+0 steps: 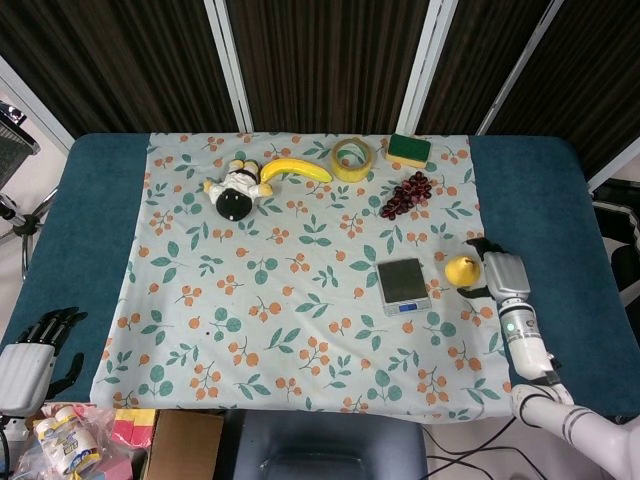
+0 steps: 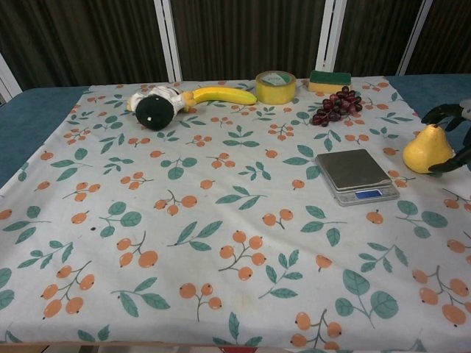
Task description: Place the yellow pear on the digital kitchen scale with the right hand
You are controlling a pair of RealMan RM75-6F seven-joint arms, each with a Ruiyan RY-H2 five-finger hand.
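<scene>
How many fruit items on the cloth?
3: banana at the far edge beside the tape, grapes near the sponge, yellow pear right of the scale, at the right hand.

at mid-right of the head view we see the yellow pear (image 1: 461, 270) standing upright, just right of the flat grey digital kitchen scale (image 1: 402, 285), apart.

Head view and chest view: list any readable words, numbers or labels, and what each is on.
None can be read.
Digital kitchen scale: blue display panel, no digits legible.
Tape roll: no print visible.
Packets at the table's near left corner: printing too small and blurred.
</scene>
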